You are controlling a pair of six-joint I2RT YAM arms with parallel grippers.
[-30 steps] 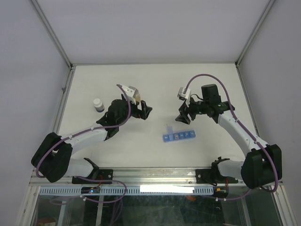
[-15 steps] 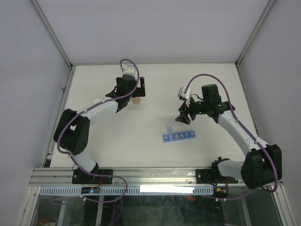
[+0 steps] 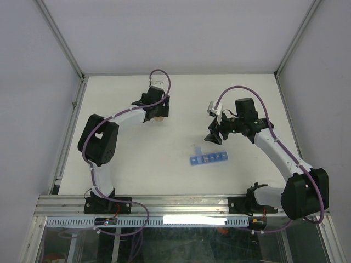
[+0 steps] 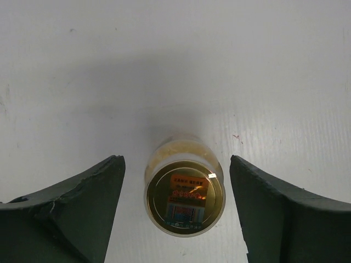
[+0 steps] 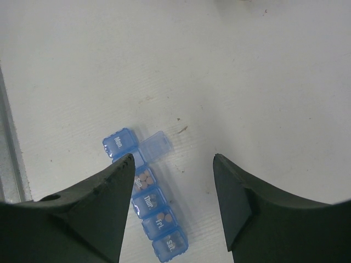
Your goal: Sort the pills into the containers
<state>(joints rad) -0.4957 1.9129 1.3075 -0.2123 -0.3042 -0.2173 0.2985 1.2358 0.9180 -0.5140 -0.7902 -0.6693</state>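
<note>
Swinging across from the near left, the left arm (image 3: 123,118) now reaches to the far middle of the white table (image 3: 230,93), while the right arm (image 3: 274,145) has not shifted from its post at centre right. The left gripper (image 4: 175,161) hangs over a small amber bottle (image 4: 185,200), its fingers (image 4: 82,208) spread to either side with clear gaps, touching nothing, a stance that suggests it is lining up to take hold. The right gripper (image 5: 173,158) hovers just beyond the blue pill box (image 3: 208,159), its fingers (image 5: 88,213) likewise apart and empty, probably waiting for the bottle to be brought over.

The pill box lies flat on the table, well apart from the bottle and nearer the arm bases. It is a single row of day-marked compartments. One lid (image 5: 154,146) near the Monday end stands flipped open to the side, seemingly ready to receive. Small brownish pills (image 5: 145,178) already show through at least two of the closed compartments, so the sorting looks partly done.

From straight overhead the bottle seems to stand upright, and it carries a gold-coloured cap.
</note>
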